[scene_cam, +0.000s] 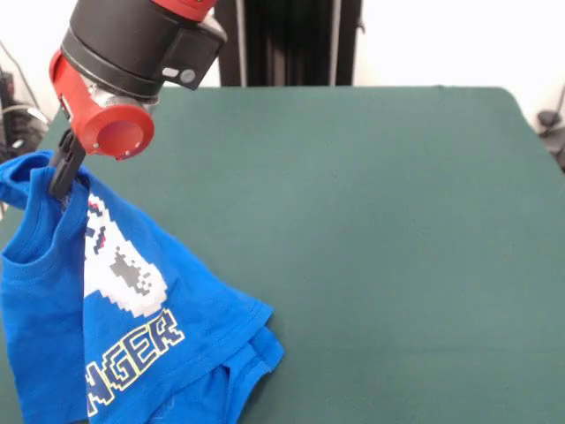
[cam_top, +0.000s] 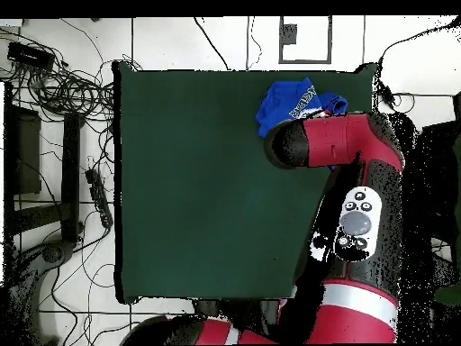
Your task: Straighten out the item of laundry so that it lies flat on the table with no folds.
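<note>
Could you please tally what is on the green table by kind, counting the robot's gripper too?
Blue T-shirts: 1
Grippers, shut on the shirt's upper edge: 1
Total counting the gripper: 2

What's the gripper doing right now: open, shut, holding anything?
Gripper: shut on the blue T-shirt, pinching its upper edge and holding that part lifted above the green table.

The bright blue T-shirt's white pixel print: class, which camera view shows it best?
The front view: the white pixel print on the bright blue T-shirt shows large, above yellow-outlined lettering. Overhead, the red arm covers much of the bunched shirt; the print is unreadable.
</note>
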